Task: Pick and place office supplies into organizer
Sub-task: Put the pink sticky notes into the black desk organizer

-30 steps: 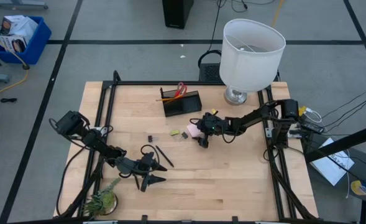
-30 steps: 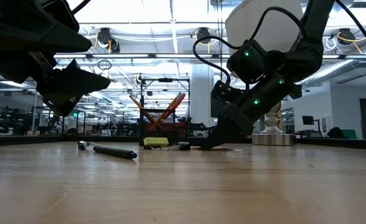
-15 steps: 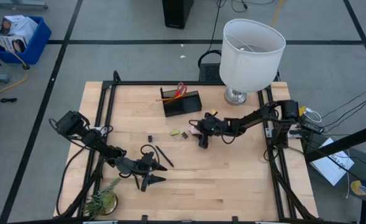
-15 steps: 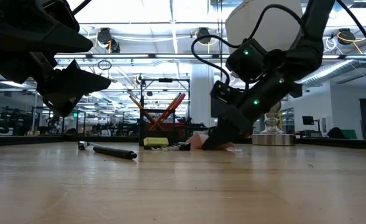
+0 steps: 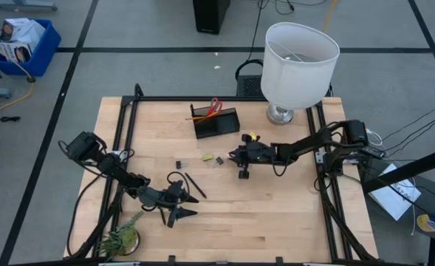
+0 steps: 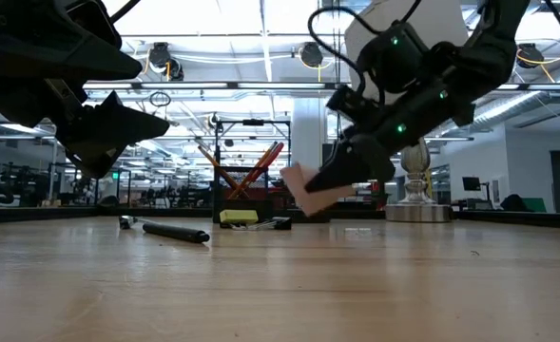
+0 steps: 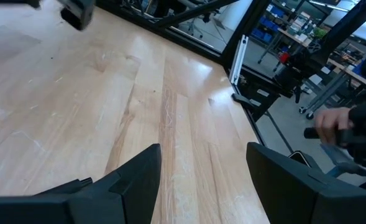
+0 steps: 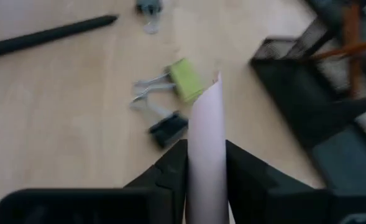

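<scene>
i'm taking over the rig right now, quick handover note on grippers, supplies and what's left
Right gripper is shut on the pink sticky-note pad, lifted off the table, short of the organizer.
Left gripper is open and empty, near the black pen.
Done: scissors and pencils are in the organizer.
Left: drop the pad in, then the pen, the yellow-green binder clip and the black clips.

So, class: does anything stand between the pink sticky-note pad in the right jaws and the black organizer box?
Nothing visible does. The right gripper holds the pink sticky-note pad off the table, and only bare wood lies between it and the black organizer box.
</scene>
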Available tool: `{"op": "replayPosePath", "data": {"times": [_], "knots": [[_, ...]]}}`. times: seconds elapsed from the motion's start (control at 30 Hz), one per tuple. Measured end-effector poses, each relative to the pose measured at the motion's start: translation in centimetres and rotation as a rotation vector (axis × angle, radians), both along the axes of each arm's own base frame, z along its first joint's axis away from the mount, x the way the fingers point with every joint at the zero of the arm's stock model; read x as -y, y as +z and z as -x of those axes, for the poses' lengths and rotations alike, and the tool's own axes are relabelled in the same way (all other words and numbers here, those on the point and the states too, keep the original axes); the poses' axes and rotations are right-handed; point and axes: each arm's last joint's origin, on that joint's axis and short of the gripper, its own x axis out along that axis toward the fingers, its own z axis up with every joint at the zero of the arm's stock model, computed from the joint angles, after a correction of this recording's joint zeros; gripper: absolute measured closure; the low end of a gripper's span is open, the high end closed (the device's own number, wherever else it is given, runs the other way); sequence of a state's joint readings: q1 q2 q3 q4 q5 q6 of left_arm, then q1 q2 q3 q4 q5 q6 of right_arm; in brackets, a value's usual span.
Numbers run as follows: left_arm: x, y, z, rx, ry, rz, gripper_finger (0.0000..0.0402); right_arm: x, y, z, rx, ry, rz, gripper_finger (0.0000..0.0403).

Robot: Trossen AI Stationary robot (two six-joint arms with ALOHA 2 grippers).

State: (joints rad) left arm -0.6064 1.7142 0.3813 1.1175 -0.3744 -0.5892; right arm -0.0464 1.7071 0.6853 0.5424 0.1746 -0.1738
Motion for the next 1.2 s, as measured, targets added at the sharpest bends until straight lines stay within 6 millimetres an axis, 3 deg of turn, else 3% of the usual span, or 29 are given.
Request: {"op": "replayPosePath", "data": {"times": [0.4,0.73,1.2], "knots": [[0.0,0.0,0.0,0.002,0.0,-0.003,0.0158,3.9,3.3,0.5,0.068,-0.087,0.196,0.0329],[-0.3,0.1,-0.2,0.01,0.012,0.003,0.0158,8.7,5.7,-1.1,0.056,-0.203,0.242,0.0332],[-0.3,0.4,-0.3,0.03,0.011,0.022,0.0158,12.1,1.9,-3.9,-0.172,-0.287,0.323,0.0336]]}}
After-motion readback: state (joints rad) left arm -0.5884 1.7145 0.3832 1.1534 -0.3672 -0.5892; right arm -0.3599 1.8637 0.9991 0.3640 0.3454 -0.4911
